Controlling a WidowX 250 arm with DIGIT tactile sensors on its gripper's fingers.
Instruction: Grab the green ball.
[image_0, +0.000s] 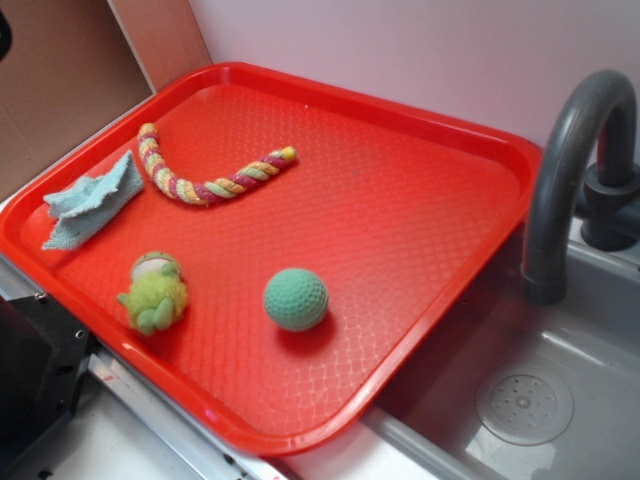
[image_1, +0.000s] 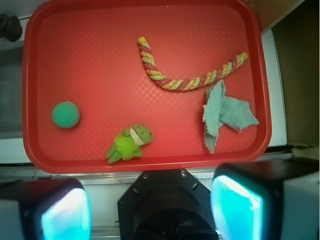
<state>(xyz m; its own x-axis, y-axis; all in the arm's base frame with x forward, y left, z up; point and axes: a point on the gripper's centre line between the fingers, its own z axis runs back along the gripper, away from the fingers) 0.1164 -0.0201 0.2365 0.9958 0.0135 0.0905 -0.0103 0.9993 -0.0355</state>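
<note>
The green ball (image_0: 296, 299) (image_1: 66, 114) is a dimpled teal sphere lying on the red tray (image_0: 400, 210) (image_1: 90, 60), near its front edge in the exterior view and at the left side in the wrist view. My gripper (image_1: 150, 212) hovers high above, back over the robot base and off the tray's near rim. Its two fingers (image_1: 235, 207) stand wide apart at the bottom of the wrist view with nothing between them. The gripper does not show in the exterior view.
A yellow-green plush toy (image_0: 154, 292) (image_1: 129, 143) lies left of the ball. A striped rope (image_0: 210, 180) (image_1: 185, 80) and a teal cloth (image_0: 92, 198) (image_1: 222, 115) lie further back. A grey sink (image_0: 520, 400) with a faucet (image_0: 575, 170) adjoins the tray. The robot base (image_1: 167, 200) sits below.
</note>
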